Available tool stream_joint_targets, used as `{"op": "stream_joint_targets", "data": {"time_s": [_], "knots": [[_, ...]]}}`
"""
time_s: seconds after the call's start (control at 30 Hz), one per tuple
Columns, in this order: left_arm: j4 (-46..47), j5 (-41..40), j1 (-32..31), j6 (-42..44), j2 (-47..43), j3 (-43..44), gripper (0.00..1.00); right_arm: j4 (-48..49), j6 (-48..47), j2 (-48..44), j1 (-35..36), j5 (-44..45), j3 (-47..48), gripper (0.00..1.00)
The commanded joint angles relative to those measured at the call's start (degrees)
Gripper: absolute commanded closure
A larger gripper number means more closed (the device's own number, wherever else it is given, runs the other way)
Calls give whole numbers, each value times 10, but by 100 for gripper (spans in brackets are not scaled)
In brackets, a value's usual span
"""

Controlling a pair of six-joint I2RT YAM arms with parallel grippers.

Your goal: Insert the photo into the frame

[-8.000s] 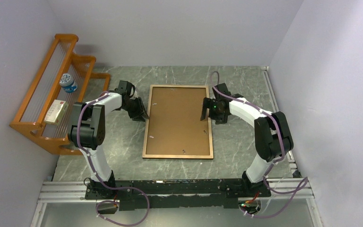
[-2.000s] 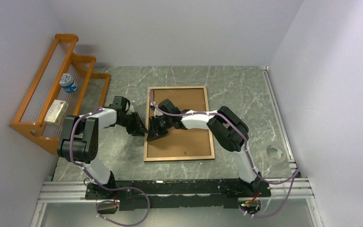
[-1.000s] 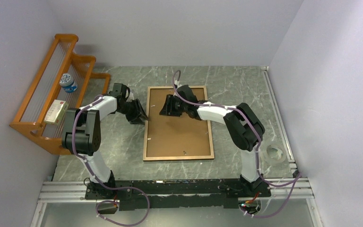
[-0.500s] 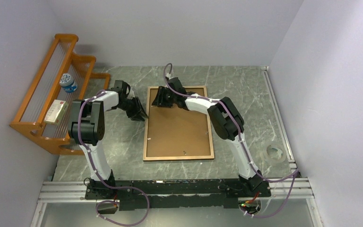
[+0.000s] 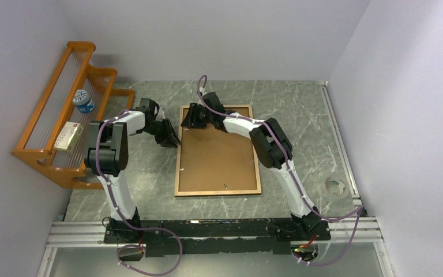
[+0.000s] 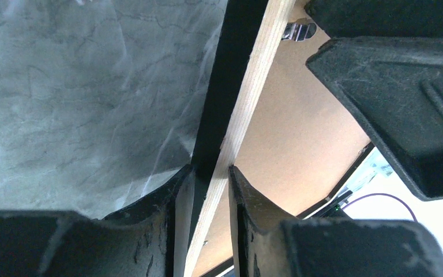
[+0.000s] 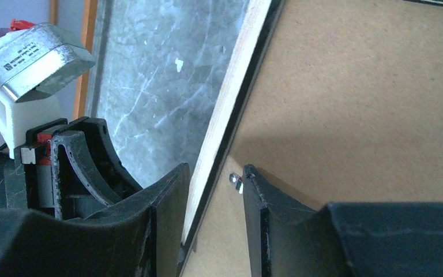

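The frame [image 5: 218, 192] lies back up on the table, its brown backing board [image 5: 219, 153] filling it. The photo is not visible in any view. My left gripper [image 5: 173, 141] is shut on the frame's left rail [image 6: 254, 75], one finger on each side of it [image 6: 210, 173]. My right gripper [image 5: 186, 122] reaches across to the frame's far left corner. In the right wrist view its jaws [image 7: 214, 173] are apart and straddle the same rail [image 7: 236, 86], the right fingertip [image 7: 254, 190] beside a small metal tab [image 7: 235, 179] on the board [image 7: 369, 98].
An orange wooden rack [image 5: 63, 115] stands at the left wall with a bottle [image 5: 83, 101] and a small box [image 5: 68, 136] on it. A clear tape roll [image 5: 335, 186] lies near the table's right edge. Walls close in at the back and sides.
My right arm crossed over from the frame's right rail to its left rail, then moved over the board to the far left corner. My left gripper stayed on the left rail.
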Motion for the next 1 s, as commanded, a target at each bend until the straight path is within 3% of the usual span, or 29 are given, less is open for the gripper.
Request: {"op": "stream_joint_targets", "data": {"time_s": [0.0,0.6,0.97], "knots": [[-11,-4,0,15,14,15,67,-18,-10,33,-1,-19,23,57],[-23,-30,0,16,26,20,70,-52,-30,-15,1,-61,-25,61],[-24,-22,0,14,31,18,70,-58,-16,11,4,-102,0,60]]}}
